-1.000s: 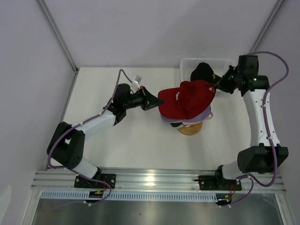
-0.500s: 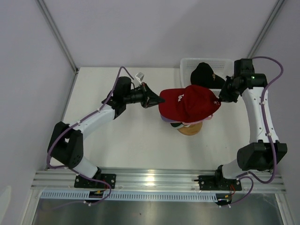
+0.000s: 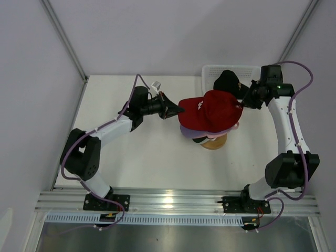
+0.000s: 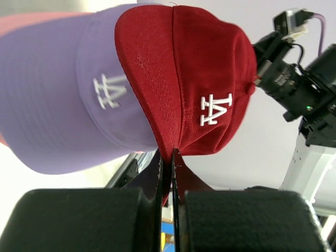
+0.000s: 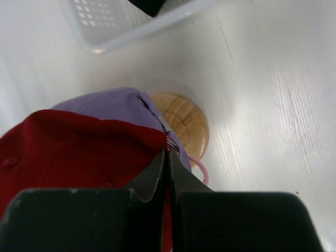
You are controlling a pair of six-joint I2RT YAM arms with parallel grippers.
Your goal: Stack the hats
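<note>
red cap (image 3: 212, 109) now further back over lavender cap (image 4: 52, 115), brim clamped in left gripper (image 3: 181, 110), rear clamped in right gripper (image 3: 242, 102)

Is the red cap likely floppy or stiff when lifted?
Likely soft but shape-holding: the red cap, pinched at brim by the left gripper and at back by the right gripper, shows a domed crown. Probably light: fingertip pinches suffice.

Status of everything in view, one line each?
red cap: pinched at brim and back, over the stack
lavender cap: stacked, under red cap
black cap: in basket
wooden stand: upright, carrying stack
left gripper: shut on red cap
right gripper: shut on red cap
</note>
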